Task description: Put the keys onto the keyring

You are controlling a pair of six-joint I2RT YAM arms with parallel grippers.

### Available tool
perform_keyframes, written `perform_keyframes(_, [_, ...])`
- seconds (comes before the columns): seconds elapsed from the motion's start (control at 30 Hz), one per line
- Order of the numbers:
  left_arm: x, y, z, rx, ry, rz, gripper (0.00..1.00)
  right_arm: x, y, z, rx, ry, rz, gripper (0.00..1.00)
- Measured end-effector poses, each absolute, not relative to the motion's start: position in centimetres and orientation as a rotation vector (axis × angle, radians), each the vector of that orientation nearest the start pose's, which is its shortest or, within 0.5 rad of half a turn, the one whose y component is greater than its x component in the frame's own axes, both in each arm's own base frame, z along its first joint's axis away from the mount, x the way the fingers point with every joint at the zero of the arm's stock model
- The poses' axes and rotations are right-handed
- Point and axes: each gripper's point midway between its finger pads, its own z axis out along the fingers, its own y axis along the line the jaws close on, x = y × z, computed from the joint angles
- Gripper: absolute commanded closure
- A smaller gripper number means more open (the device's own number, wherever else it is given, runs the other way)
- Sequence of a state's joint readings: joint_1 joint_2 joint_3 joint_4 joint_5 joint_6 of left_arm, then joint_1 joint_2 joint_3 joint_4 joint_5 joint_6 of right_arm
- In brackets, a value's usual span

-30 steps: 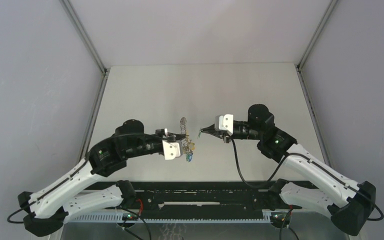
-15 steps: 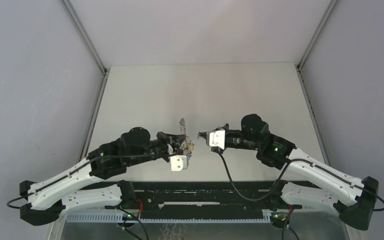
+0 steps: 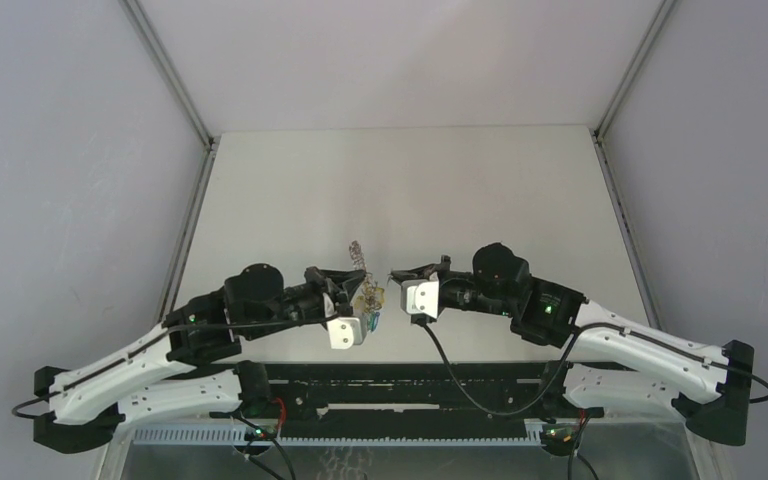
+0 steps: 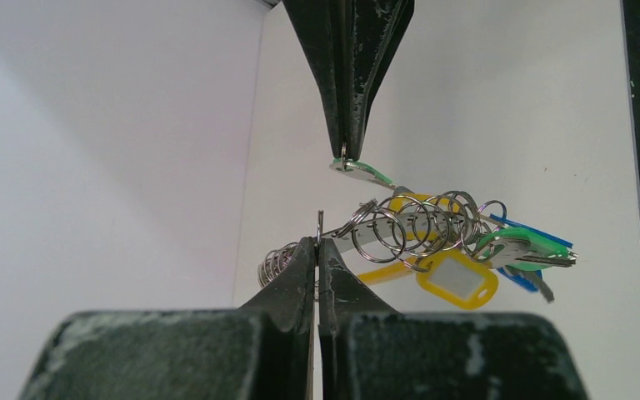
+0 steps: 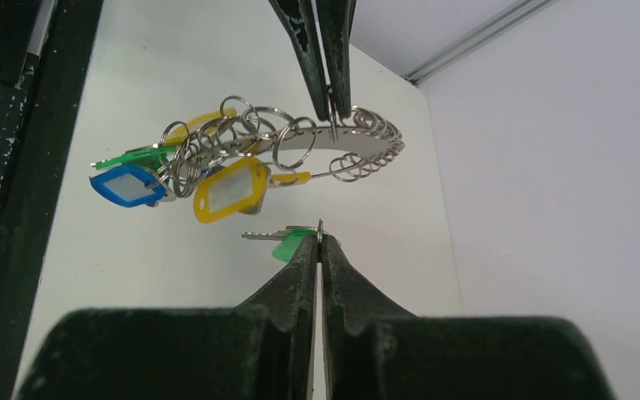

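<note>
My left gripper (image 4: 317, 243) is shut on one thin ring of the keyring (image 4: 421, 223), a curved silvery band strung with several small rings and a coil, held above the table. A yellow tag (image 4: 458, 281), a green key (image 4: 521, 242) and blue pieces (image 4: 533, 229) hang from it. My right gripper (image 5: 320, 239) is shut on the small ring of a loose green-headed key (image 5: 287, 243). This key hangs just short of the keyring (image 5: 300, 146), apart from it. In the top view the two grippers face each other tip to tip, left gripper (image 3: 358, 285) and right gripper (image 3: 396, 274).
The pale table (image 3: 400, 190) runs back to grey walls on three sides. A black rail (image 3: 400, 385) with cables lies along the near edge below both arms. A blue tag (image 5: 129, 185) and a yellow tag (image 5: 232, 189) dangle low from the keyring.
Both arms have turned their grippers a little. The keyring and the green key came with them, and the gap between the tips has narrowed.
</note>
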State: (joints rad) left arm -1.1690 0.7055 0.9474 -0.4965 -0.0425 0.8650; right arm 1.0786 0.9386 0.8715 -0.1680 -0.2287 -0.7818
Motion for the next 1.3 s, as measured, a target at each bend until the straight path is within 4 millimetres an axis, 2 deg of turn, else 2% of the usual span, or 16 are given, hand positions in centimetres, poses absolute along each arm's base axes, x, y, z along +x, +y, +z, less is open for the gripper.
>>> perform_keyframes(0.2, [14.3, -24.0, 30.5, 1.555, 0.994, -0.177, 1.0, 15.0, 31.9, 28.1, -1.576, 0.919, 0.395, 1.0])
perform_keyframes(0.37, [14.3, -24.2, 30.6, 1.547, 0.993, -0.186, 1.0, 14.7, 32.1, 28.2, -1.583, 0.902, 0.381, 1.0])
perform_keyframes(0.77, [14.5, -24.9, 29.4, 1.563, 1.01, -0.194, 1.0, 15.2, 32.3, 28.3, -1.571, 0.908, 0.335, 1.0])
perform_keyframes(1.3, [14.6, -25.1, 29.8, 1.54, 1.006, -0.202, 1.0, 15.0, 32.5, 28.6, -1.566, 0.891, 0.327, 1.0])
